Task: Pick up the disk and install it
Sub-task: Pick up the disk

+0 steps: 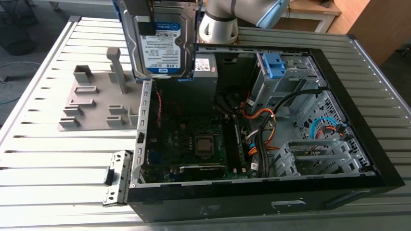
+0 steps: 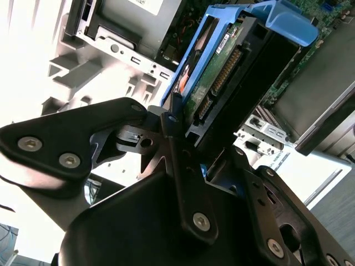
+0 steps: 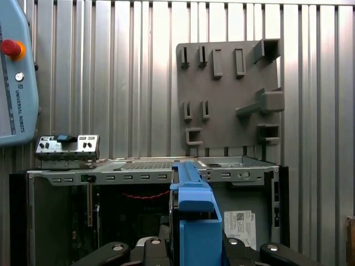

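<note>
Jaws up close in the second wrist view: I clench them on the disk [image 2: 219, 66] by its blue bracket [image 2: 288, 22], edge-on, prob. so it stays square for a bay. Disk hangs upright above the open case [image 1: 257, 199], at its far edge, off the worktop [image 1: 45, 163].

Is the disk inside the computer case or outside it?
Outside. The end effector holds the disk upright in the air above the open case.

Pale silver-grey arm [image 1: 220, 23] with blue-grey joint cap [image 1: 270, 12]; matte black gripper [image 2: 202, 133], silver screws [image 2: 201, 221].
</note>
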{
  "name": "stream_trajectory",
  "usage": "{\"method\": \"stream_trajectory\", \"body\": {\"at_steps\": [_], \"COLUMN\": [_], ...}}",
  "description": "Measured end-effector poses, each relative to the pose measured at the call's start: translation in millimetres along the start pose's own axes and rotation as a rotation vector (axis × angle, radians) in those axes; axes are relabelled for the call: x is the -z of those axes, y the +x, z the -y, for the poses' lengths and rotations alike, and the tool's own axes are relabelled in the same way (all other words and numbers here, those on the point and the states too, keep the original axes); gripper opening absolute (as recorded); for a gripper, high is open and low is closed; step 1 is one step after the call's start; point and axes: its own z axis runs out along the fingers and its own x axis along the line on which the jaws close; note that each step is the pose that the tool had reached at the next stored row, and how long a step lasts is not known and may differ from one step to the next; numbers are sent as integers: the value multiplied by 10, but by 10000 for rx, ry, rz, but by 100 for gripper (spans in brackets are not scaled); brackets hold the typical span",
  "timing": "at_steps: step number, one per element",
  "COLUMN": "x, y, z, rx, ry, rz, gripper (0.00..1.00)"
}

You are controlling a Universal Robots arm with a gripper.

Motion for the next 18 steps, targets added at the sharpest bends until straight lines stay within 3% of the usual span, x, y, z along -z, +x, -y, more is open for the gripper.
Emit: {"method": "stream_trajectory", "body": {"at_steps": [18], "x": [0], "y": [0], "z": [52], "rx": [0], "ry": [0], "rz": [0], "gripper": [36]}}
